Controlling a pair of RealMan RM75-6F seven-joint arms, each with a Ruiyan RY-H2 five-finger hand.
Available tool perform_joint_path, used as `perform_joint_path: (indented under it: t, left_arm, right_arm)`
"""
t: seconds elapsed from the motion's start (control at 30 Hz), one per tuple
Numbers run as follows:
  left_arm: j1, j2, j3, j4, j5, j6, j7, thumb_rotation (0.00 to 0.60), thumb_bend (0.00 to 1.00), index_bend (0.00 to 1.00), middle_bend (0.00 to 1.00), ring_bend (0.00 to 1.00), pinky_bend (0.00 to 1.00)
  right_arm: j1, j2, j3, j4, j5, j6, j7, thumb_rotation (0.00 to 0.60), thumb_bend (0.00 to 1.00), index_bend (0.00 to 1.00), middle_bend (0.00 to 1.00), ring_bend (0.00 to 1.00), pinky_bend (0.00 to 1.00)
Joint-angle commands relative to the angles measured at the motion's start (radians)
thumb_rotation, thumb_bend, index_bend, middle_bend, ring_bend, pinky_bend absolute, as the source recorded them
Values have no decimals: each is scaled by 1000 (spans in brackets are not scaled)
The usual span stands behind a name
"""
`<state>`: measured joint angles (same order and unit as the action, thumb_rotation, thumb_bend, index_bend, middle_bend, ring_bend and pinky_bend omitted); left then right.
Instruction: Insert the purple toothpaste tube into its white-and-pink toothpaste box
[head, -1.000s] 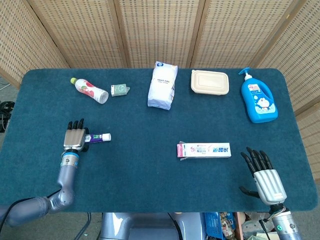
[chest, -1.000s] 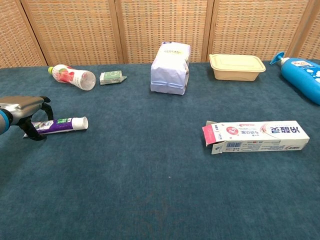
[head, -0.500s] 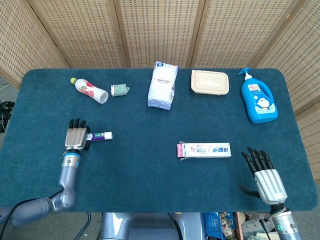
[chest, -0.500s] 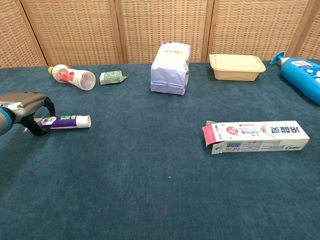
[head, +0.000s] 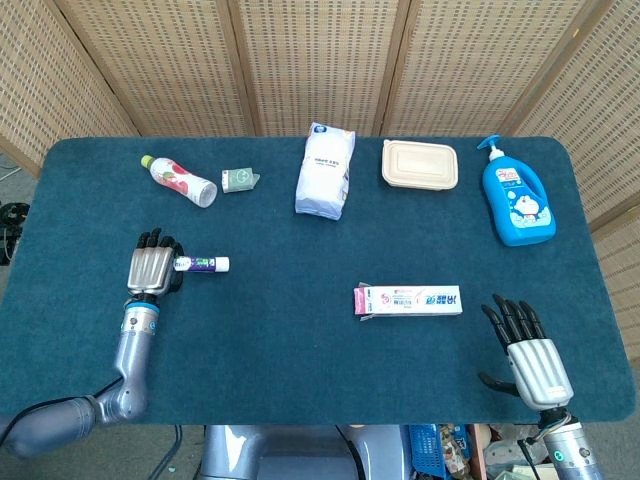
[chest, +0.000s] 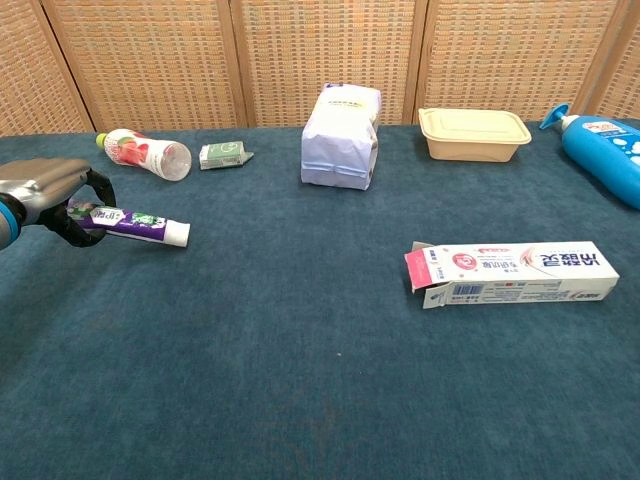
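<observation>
On the bench, counted from the toothpaste box as landmark:

bench (head: 300, 330): one, covered with dark blue-green cloth; it carries all the things.

toothpaste box (head: 408, 300): one, white and pink, lying flat on its long side. The chest view shows its left end flap open.

toothpaste tube (head: 203, 264): one, purple, with a white cap. It is far to the left of the toothpaste box and a little further back. Its cap end points toward the box, and in the chest view the tube is tilted, cap end lower, with its tail end inside the left hand.

left hand (head: 151, 270): one. Its fingers (chest: 88, 193) are curled around the tail end of the toothpaste tube and grip it. This hand is well apart from the box, on its left.

right hand (head: 527, 349): one, seen only in the head view, to the right of the toothpaste box and nearer to the robot. Its fingers are spread apart and hold nothing.

drink bottle (head: 180, 180): one, lying on its side, far behind and left of the box.

small green carton (head: 240, 179): one, just beside the drink bottle, on the side toward the box.

white bag (head: 325, 171): one, standing behind the box, a little to its left.

beige lidded container (head: 420, 163): one, straight behind the box.

blue pump bottle (head: 515, 198): one, lying behind and right of the box.
</observation>
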<state>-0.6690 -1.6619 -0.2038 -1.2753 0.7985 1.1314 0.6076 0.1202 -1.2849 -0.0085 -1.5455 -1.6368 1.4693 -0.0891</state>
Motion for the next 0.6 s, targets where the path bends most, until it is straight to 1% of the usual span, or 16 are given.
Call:
perform_joint_path:
  t: [0.03, 0.3, 0.6]
  left_arm:
    - [4, 2, -2, -8, 26, 13, -15, 600, 550, 747, 311, 151, 158]
    - [11, 7, -10, -36, 108, 47, -70, 600, 550, 812, 386, 235, 235]
    - [19, 25, -25, -78, 155, 66, -100, 600, 550, 828, 405, 257, 251]
  right_arm:
    - [0, 1, 1, 0, 1, 0, 1, 600, 33, 80, 0, 0, 0]
    - [0, 1, 1, 0, 1, 0, 2, 600, 34, 79, 0, 0, 0]
    - [-1, 5, 0, -4, -1, 3, 5, 600, 32, 79, 0, 0, 0]
